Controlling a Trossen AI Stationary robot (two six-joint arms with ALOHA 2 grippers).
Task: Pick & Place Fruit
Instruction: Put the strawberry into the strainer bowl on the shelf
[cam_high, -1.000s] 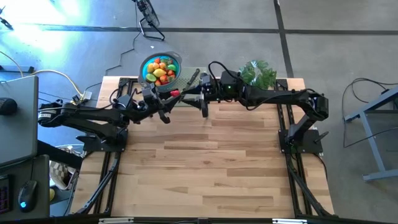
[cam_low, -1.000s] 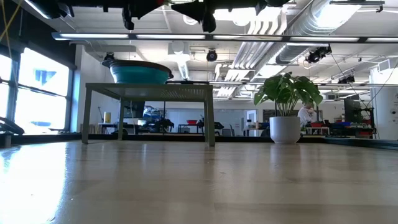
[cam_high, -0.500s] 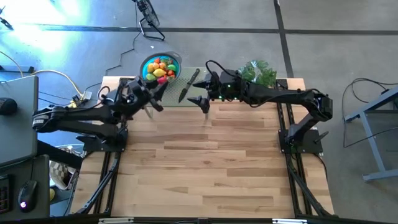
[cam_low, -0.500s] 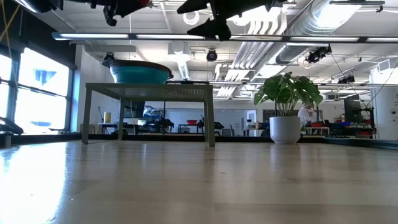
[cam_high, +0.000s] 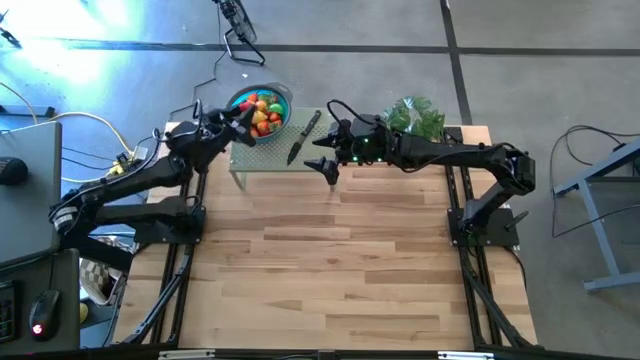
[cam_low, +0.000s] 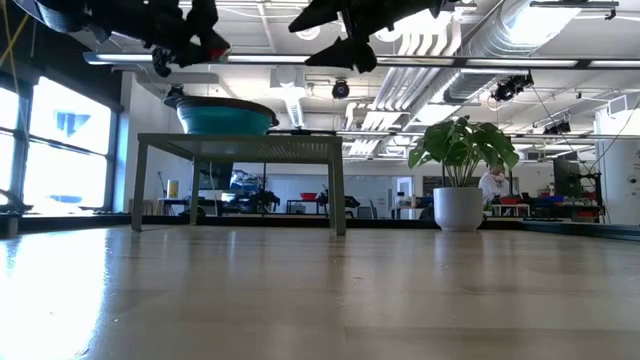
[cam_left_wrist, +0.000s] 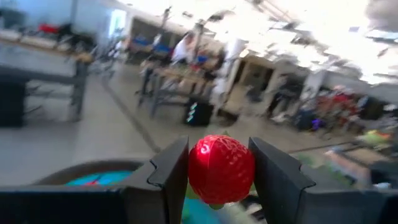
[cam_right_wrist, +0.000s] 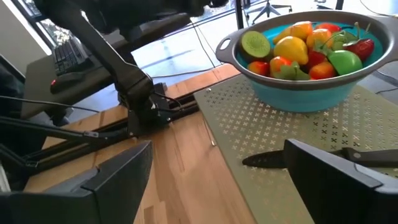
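Strawberry (cam_left_wrist: 221, 169), red, glossy and dimpled, sits clamped between our left gripper's (cam_left_wrist: 219, 177) dark fingers, above the blue bowl (cam_high: 281, 98) heaped with smooth toy fruit (cam_right_wrist: 306, 46). Our right gripper (cam_high: 322, 165) hangs spread wide and empty beside the knife (cam_high: 302, 138) on the perforated stand (cam_right_wrist: 261, 134).

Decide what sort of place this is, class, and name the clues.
Probably a robotics lab or workshop: two robot arms at a wooden table, bare ceiling ducts, and cluttered workbenches behind.
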